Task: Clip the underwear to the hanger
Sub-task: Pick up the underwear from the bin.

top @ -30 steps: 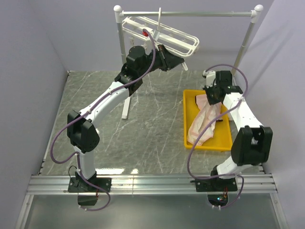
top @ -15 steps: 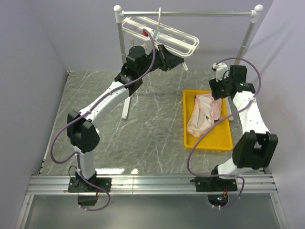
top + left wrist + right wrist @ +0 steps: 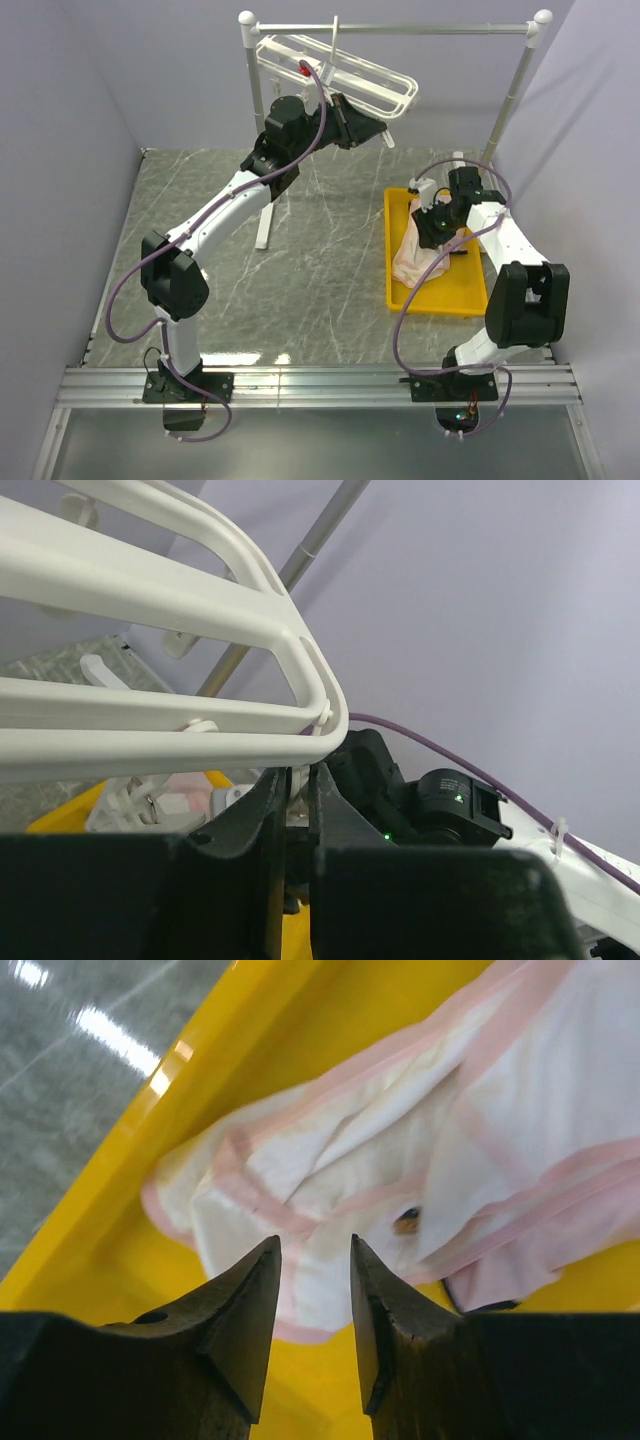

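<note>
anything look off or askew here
The hanger hangs tilted on the rail, its right end dipping toward the left gripper. The underwear lies crumpled in the yellow tray. Nothing looks spilled or damaged.

Pale underwear [image 3: 413, 252] heaped in a yellow tray [image 3: 389, 262]; white hanger [image 3: 345, 72] on the rail [image 3: 420, 29].
The underwear is soft whitish fabric edged with pink bands, crumpled and overlapping. The hanger, a plastic frame of parallel bars, hangs tilted by its hook, well apart from the underwear.
</note>
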`<act>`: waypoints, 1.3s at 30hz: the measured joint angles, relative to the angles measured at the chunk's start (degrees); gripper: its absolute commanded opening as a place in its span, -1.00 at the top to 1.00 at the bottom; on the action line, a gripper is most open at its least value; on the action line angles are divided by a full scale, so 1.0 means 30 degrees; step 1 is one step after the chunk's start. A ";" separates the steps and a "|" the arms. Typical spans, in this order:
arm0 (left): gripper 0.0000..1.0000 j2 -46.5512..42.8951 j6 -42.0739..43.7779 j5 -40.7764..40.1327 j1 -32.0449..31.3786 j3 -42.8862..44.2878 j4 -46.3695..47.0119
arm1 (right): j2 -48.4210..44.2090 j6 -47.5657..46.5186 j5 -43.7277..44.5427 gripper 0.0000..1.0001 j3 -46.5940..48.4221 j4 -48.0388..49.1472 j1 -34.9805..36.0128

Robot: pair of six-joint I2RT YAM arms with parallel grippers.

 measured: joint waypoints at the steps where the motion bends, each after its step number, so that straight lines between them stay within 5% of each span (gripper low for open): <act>1: 0.99 0.0000 0.0000 0.0007 0.0000 0.0000 0.0000 | 0.0044 0.0211 0.0153 0.07 -0.0044 0.0408 0.0000; 5: 0.99 0.0000 0.0007 0.0022 0.0000 0.0000 0.0000 | 0.0342 -0.0284 -0.0051 -0.14 0.1020 0.2062 -0.0189; 15: 0.99 0.0000 0.0007 0.0015 0.0000 -0.0095 0.0044 | 0.8269 -0.5763 -0.2433 -0.32 1.2713 -0.0444 -0.2113; 39: 0.99 0.0517 -0.0051 0.0022 0.0095 -0.0087 0.0131 | 1.1985 -0.7293 -0.2375 -0.21 1.2619 -0.1107 -0.1617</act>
